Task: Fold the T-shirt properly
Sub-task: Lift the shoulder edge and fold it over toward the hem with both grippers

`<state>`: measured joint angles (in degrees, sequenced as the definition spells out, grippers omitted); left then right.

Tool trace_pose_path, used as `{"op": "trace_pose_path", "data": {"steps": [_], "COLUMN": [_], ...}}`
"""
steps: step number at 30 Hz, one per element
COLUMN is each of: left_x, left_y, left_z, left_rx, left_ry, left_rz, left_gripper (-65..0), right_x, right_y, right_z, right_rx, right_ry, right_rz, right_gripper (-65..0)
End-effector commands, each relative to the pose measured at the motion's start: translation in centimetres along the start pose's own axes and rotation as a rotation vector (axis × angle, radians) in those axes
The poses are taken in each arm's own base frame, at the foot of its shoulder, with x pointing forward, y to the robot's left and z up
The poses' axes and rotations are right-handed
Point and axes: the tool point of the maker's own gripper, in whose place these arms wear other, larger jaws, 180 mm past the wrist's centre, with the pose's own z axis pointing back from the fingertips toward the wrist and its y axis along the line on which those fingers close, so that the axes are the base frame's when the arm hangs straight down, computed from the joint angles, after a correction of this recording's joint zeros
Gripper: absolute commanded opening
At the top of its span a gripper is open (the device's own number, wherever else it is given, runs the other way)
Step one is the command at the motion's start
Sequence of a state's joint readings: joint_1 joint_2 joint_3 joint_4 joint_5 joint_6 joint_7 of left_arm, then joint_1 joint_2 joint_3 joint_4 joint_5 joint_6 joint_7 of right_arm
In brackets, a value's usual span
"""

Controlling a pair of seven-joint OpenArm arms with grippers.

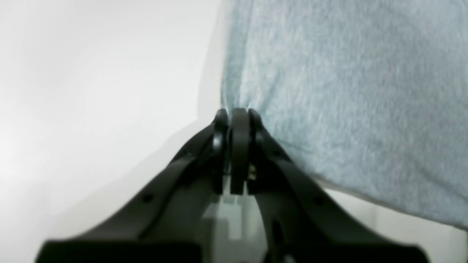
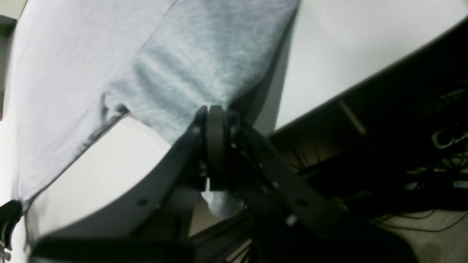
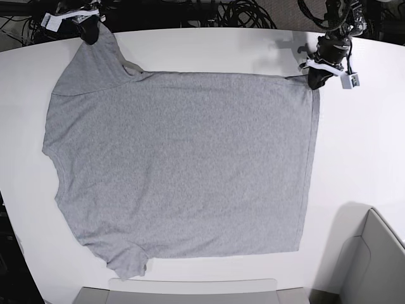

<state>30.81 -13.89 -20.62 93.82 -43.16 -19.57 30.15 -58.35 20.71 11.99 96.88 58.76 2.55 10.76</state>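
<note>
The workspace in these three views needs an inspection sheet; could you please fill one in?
Surface: white table, bare around the garment.
Job's things: grey T-shirt spread flat, plain side up, no fold made; one sleeve lifted at the far corner.
Clutter: nothing seen on the table.
Grippers: left gripper shut on the T-shirt's hem corner; right gripper shut on the sleeve.
Cables: black cables bundled beyond the far edge; more under the table in the right wrist view.
Surroundings: grey chair back at the near corner.
</note>
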Motion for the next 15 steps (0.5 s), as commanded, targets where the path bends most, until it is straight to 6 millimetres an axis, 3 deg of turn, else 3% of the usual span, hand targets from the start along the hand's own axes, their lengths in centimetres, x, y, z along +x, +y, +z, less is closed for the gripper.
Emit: {"op": "trace_pose_path", "data": {"steps": [1, 6, 11, 15], "left_x": [1.6, 2.9, 3.2, 3.7], "left_y": [0.4, 0.3, 0.0, -0.5], "left_z": [1.0, 2.9, 2.9, 2.1], "left_rx": [0.011, 0.025, 0.021, 0.009], "left_ry": [-0.051, -0.089, -0.089, -0.066], "left_rz": [-0.021, -0.042, -0.048, -0.045], "left_gripper": [-65.0, -65.0, -65.0, -65.0], "right_x": [1.0, 3.1, 4.6, 5.4], "right_y": [-0.1, 0.4, 3.1, 4.2], "right_z": [0.6, 1.3, 1.3, 0.8], "right_rx": [-0.004, -0.012, 0.037, 0.064], "right_ry": [-0.035, -0.104, -0.164, -0.183], "right_rz": [0.000, 0.107, 0.196, 0.203], "right_gripper": [-65.0, -65.0, -65.0, -65.0]}}
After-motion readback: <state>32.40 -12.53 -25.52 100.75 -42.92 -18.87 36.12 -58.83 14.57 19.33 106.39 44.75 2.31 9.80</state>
